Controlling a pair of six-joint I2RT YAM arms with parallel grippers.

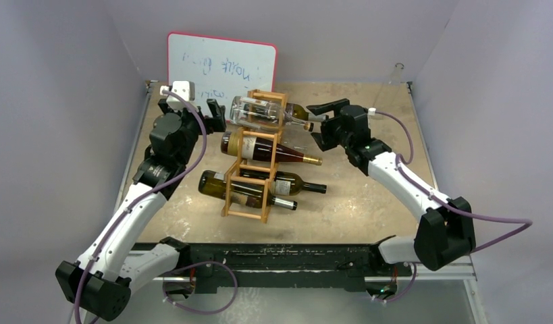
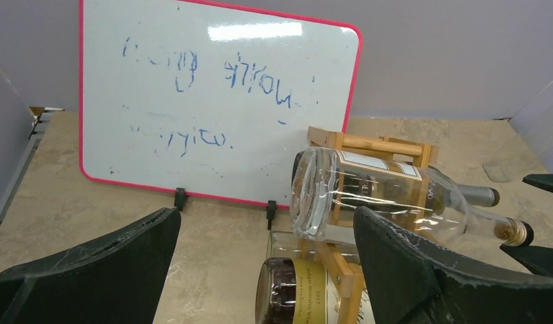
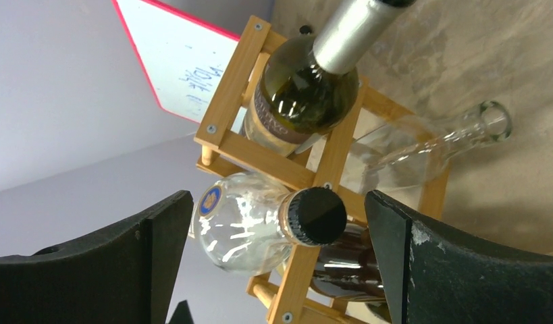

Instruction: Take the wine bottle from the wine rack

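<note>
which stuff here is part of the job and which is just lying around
In the job: wine rack, clear bottle on its top tier, left gripper, right gripper, both open.
Just there: whiteboard, dark bottles lower in the rack.

right of wine rack (image 1: 250,162): open table (image 1: 368,196) | bottle necks (image 1: 307,159) jut right | behind: whiteboard (image 1: 219,67) near

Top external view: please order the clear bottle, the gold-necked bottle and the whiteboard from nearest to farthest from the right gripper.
1. The clear bottle, top of the rack; its cap lies right at the right gripper.
2. The gold-necked bottle, middle row, just below the gripper in this view.
3. The whiteboard, back left, behind the rack.
</note>
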